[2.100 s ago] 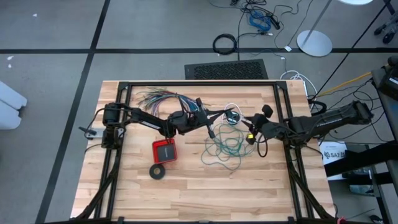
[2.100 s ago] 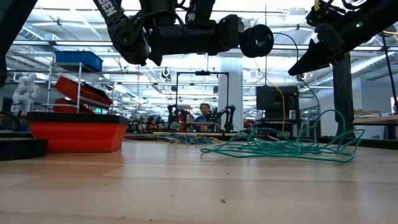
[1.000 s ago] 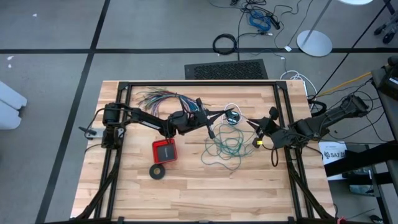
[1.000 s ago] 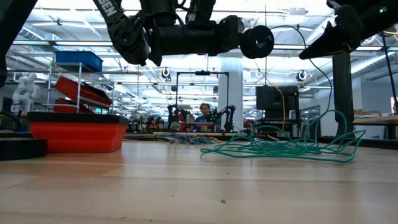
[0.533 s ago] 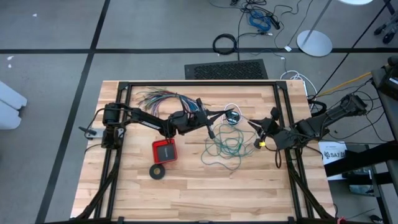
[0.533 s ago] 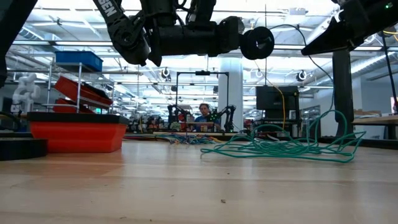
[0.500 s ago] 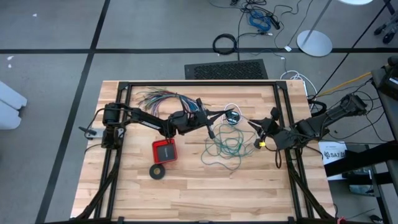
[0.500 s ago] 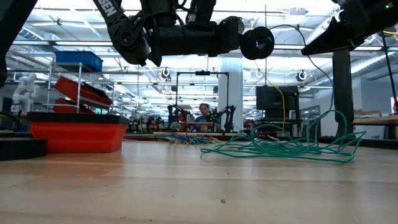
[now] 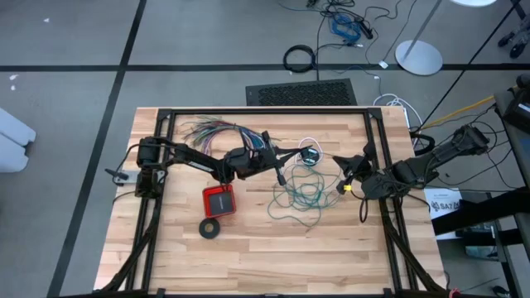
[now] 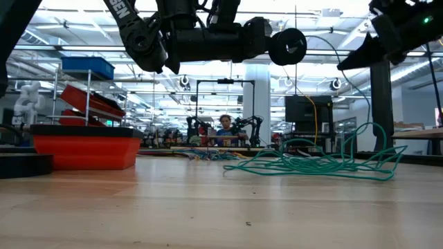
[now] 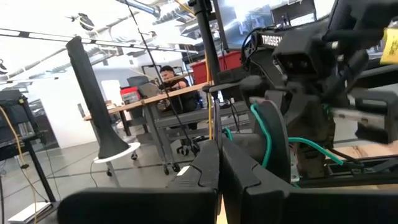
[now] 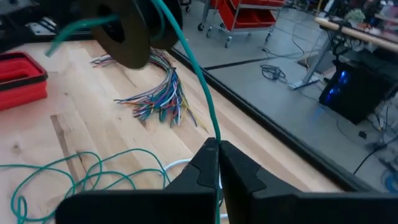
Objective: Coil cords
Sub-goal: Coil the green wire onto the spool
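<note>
Right hand (image 12: 217, 163) pinches the teal-green wire (image 9: 300, 197), taut strand running left to the left hand's (image 11: 219, 171) closed fingers

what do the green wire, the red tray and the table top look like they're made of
Green wire: thin, flexible, probably plastic-coated; it lies in loose springy loops with an even teal colour.
Red tray: likely moulded plastic; uniform red, rounded corners, slight sheen.
Table top: wood, light planks with visible grain and joint lines, matte.
</note>
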### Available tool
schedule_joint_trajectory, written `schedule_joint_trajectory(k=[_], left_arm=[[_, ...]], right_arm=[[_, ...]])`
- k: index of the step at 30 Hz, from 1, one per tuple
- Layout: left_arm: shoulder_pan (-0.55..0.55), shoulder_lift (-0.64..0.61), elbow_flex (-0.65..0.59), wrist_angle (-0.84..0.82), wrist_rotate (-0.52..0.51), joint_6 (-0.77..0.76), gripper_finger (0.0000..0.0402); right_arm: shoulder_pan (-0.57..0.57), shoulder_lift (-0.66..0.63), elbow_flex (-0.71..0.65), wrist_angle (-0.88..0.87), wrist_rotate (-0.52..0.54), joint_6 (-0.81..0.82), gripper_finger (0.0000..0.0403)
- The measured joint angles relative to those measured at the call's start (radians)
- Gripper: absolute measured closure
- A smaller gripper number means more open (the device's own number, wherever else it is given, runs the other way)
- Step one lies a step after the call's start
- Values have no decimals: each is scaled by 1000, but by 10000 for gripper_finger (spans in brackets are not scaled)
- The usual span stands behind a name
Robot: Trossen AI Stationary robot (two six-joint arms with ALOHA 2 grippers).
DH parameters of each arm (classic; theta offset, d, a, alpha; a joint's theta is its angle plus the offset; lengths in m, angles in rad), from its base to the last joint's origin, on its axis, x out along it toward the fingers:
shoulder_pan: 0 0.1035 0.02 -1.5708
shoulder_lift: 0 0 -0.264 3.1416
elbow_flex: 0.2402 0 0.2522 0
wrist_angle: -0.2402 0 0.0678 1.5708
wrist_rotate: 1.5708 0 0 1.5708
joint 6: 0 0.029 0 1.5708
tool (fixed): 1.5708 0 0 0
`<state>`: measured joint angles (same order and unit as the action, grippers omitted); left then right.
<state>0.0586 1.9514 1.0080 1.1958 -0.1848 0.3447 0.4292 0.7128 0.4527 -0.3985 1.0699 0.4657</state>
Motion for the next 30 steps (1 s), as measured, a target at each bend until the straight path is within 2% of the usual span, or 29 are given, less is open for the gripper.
schedule_joint_trajectory(k=[4,8,13,21,26,30], left_arm=[[0,0,0,10,5,0,401],[0,0,0,29,39,-47,401],[1,1,12,37,47,-51,402],[1,1,27,36,29,9,401],[2,1,27,25,19,51,401],[1,1,27,14,-37,114,401]], right_arm=[[-37,7,-87,147,-5,9,402],[-90,7,-176,398,-14,-62,403],[-192,57,-205,661,-124,-169,403],[-337,268,-98,711,-346,-110,403],[-380,415,26,718,-426,-110,403],[-394,504,94,717,-488,-89,403]])
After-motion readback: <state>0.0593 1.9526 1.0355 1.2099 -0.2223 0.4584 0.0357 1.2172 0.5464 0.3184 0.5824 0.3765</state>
